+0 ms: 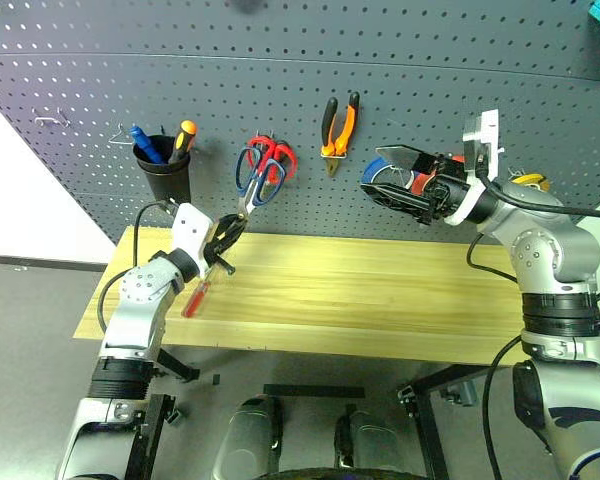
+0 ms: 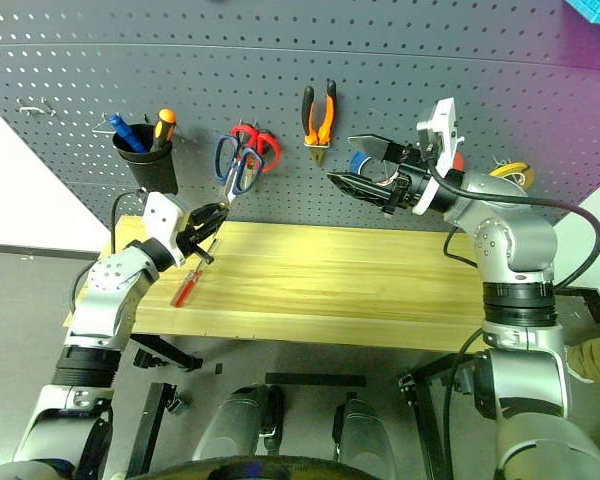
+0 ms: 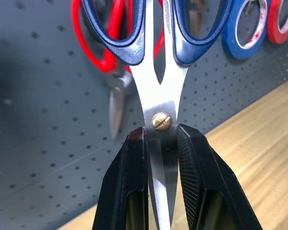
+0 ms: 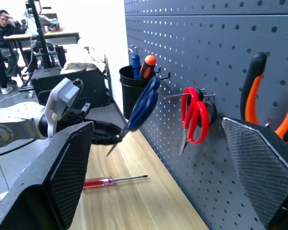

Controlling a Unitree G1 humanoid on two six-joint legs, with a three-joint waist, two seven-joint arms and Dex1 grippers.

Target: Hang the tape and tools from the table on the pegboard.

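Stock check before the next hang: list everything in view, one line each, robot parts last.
pegboard: one, dark grey, behind the table
table: one, light wood
blue-handled scissors: one pair, held up at the pegboard, blades in the left gripper
red-handled scissors: one pair, hanging on the pegboard
pliers: one, orange and black, hanging
screwdriver: one, red handle, lying on the table
black cup: one, on the pegboard, holding blue and orange handles
blue tape roll: one, hanging
red tape roll: one, hanging
left gripper: shut on the scissors
right gripper: open, near the tape rolls
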